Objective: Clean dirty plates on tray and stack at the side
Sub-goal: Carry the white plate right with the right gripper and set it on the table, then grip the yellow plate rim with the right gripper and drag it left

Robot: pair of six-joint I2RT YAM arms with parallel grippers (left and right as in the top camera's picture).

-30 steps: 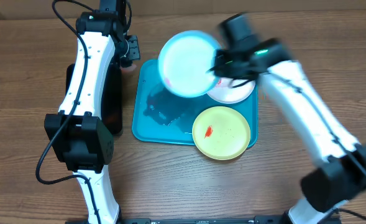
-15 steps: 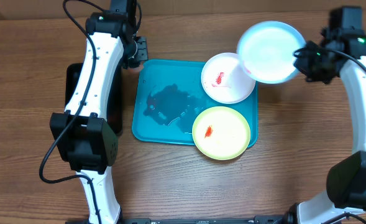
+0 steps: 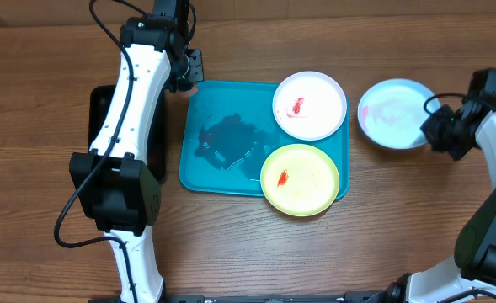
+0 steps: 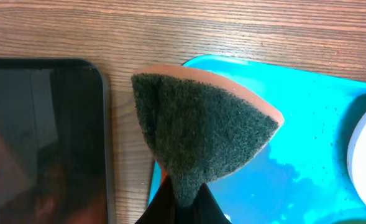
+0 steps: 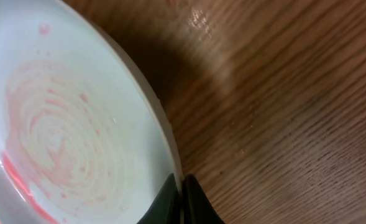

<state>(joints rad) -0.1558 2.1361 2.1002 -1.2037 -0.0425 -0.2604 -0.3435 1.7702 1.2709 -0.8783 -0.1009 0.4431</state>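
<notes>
The turquoise tray [image 3: 222, 139] lies at the table's middle, its left half wet. A white plate [image 3: 310, 104] and a yellow-green plate [image 3: 300, 179], each with a red smear, sit on its right half. The pale blue plate [image 3: 392, 113] is held just above the wood right of the tray, with a faint pink smear [image 5: 52, 143]. My right gripper [image 3: 437, 130] is shut on the blue plate's right rim [image 5: 181, 186]. My left gripper [image 3: 184, 76] is shut on a green-and-orange sponge [image 4: 201, 130], held over the tray's far left corner [image 4: 245, 68].
A black rectangular tray [image 3: 151, 135] lies left of the turquoise tray, under the left arm; it also shows in the left wrist view [image 4: 43, 137]. Bare wooden table [image 3: 399, 219] lies to the right and front.
My right gripper has carried the pale blue plate from above the tray rightward and down towards the table at the right. The left arm has shifted only slightly.
</notes>
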